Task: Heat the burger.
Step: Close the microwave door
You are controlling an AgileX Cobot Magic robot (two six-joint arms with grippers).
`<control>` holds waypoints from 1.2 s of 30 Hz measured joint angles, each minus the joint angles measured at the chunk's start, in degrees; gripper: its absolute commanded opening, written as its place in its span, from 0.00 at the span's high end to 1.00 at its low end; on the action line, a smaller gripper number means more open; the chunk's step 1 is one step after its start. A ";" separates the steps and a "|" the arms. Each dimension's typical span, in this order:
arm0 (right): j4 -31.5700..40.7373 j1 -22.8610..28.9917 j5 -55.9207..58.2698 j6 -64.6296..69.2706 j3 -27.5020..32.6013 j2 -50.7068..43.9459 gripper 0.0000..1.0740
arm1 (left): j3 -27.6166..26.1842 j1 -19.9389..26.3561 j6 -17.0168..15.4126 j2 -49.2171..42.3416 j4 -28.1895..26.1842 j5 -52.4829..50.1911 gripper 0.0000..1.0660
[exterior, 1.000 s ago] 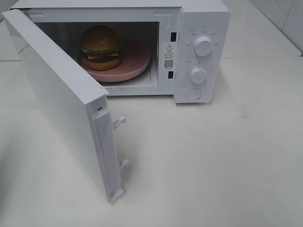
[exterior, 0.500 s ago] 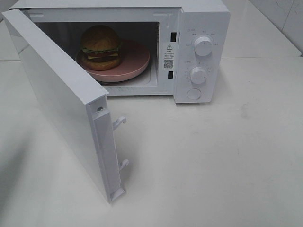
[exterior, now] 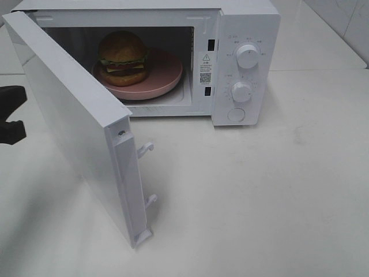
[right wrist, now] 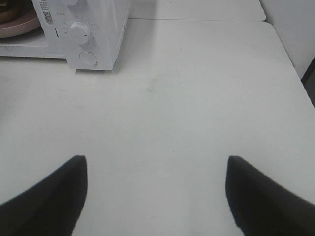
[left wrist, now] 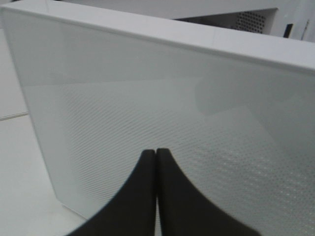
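1. Although the white surface (exterior: 277, 202) fills most of the exterior view, the work all centres on the microwave (exterior: 248, 23) in the upper half of the frame.
2. Its door (exterior: 69, 115) stands swung wide open, running from the upper left down to the lower middle, with two latch hooks showing on its free edge.
3. A pink plate (exterior: 170, 78) lies inside the cavity, at the upper middle.
4. The burger (exterior: 123, 57) sits upright on that plate, toward its left side. Loading looks done, and I judge the step in hand to be shutting the door.
5. The left gripper (left wrist: 156, 153) has its fingers pressed together and holds nothing. In its wrist view it points at the door's outer face from close by, but I cannot tell whether it touches.
6. The right gripper (right wrist: 156, 160) is spread wide and empty above bare surface, with the control panel at the upper left of its view.
7. The next move probably calls for a steady push on the outer face near the free edge, swinging the door until the hooks seat.
8. After that, the two knobs (exterior: 247, 56) at the upper right will likely need turning, and the right gripper seems the nearer one.
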 measured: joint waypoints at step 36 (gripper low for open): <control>0.00 0.00 -0.06 0.00 0.00 0.00 0.30 | -22.46 -31.28 23.03 20.40 -40.62 0.11 1.00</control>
